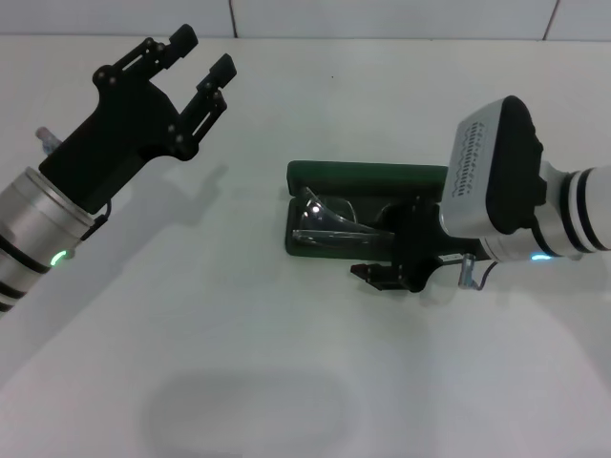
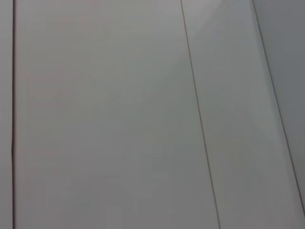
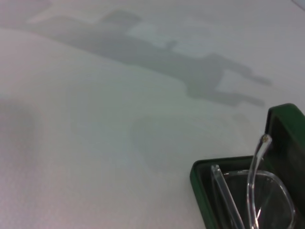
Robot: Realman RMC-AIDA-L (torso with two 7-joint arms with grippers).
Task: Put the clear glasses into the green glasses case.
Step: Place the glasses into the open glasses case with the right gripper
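Note:
The green glasses case (image 1: 368, 176) lies open at mid-table, its lid toward the far side. The clear glasses (image 1: 325, 221) rest in its tray at the left end, with one clear arm poking up. My right gripper (image 1: 382, 277) hangs low at the case's near edge, right of the glasses, and its body covers the tray's right half. The right wrist view shows the case's corner (image 3: 199, 177) and the glasses (image 3: 255, 200) inside it. My left gripper (image 1: 202, 55) is held high at the far left, open and holding nothing.
The white table (image 1: 191, 334) stretches around the case, and a tiled wall runs along its far edge. The left wrist view shows only plain white panels (image 2: 105, 119) with seams.

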